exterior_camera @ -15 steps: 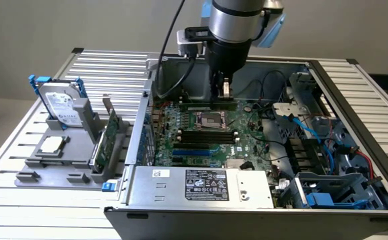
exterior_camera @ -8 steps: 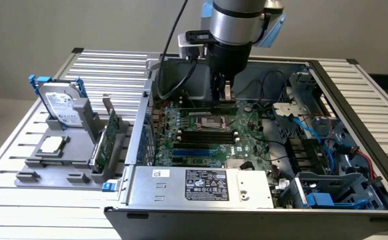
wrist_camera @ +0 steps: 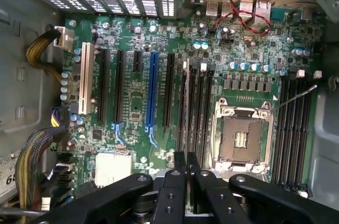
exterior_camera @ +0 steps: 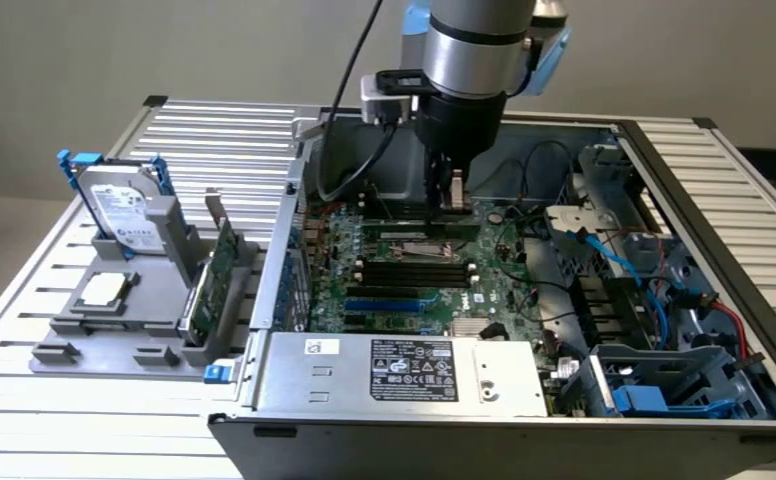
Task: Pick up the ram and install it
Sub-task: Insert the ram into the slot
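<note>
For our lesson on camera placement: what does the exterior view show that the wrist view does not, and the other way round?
Exterior view: the hard drive and card standing in a grey rack beside the case, the power supply and the arm.
Wrist view: a white slot, yellow cables and red wires.
Both: the motherboard, with the claw above it, shut on the ram.
</note>
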You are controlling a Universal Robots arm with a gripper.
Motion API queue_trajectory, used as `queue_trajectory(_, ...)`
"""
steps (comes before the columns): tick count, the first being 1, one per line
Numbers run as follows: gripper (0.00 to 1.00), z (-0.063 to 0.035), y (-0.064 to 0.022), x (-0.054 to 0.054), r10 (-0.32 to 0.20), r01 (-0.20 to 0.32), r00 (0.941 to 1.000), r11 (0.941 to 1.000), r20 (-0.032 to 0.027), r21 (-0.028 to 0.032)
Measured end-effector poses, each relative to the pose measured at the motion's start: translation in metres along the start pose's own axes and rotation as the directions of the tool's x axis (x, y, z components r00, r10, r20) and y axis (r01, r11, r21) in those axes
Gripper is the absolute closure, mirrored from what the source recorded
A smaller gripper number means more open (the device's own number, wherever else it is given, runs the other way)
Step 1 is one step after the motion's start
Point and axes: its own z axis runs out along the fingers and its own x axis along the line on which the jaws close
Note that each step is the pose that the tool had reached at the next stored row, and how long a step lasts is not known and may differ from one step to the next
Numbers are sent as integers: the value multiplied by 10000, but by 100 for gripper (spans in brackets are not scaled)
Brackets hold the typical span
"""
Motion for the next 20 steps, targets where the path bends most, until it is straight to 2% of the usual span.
queue_trajectory(3, 87, 42, -11, 0, 321, -321, 9995, 9995, -9, -5)
queue_trajectory(5, 87, 64, -30, 1, 391, -391, 9992, 9992, -47, -7)
queue_trajectory(7, 87, 83, -51, 1, 432, -432, 9990, 9991, -109, -7)
queue_trajectory(13, 87, 136, -73, 2, 485, -485, 9982, 9988, -366, -8)
queue_trajectory(15, 87, 162, -74, 2, 486, -487, 9980, 9988, -411, -8)
queue_trajectory(20, 87, 245, -56, 0, 489, -489, 9977, 9988, -476, -7)
